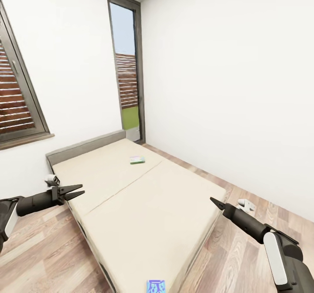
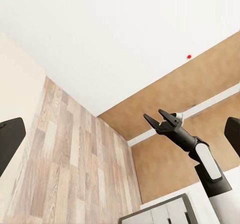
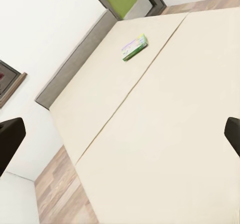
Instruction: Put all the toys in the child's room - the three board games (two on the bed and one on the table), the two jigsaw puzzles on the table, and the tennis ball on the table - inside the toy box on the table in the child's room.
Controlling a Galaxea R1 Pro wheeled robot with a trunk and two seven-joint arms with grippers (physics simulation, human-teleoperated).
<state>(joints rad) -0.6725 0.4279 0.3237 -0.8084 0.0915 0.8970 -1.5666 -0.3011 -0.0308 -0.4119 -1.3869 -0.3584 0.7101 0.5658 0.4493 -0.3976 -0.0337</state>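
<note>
A green-and-white board game (image 1: 137, 160) lies flat on the far half of the cream bed (image 1: 148, 206); the right wrist view shows the same game (image 3: 134, 47) on the mattress. A blue-purple board game (image 1: 156, 286) lies at the bed's near end, cut off by the picture's edge. My left gripper (image 1: 76, 192) hovers open over the bed's left edge, holding nothing. My right gripper (image 1: 216, 202) hangs open and empty by the bed's right corner, and the left wrist view shows it (image 2: 154, 116) with its fingers apart. The table and toy box are out of view.
A grey headboard (image 1: 85, 145) stands against the far wall. A window showing a slatted fence outside is at left, a tall glass door (image 1: 127, 70) at the back corner. A small white object (image 1: 246, 204) lies on the wood floor (image 1: 244, 188) right of the bed.
</note>
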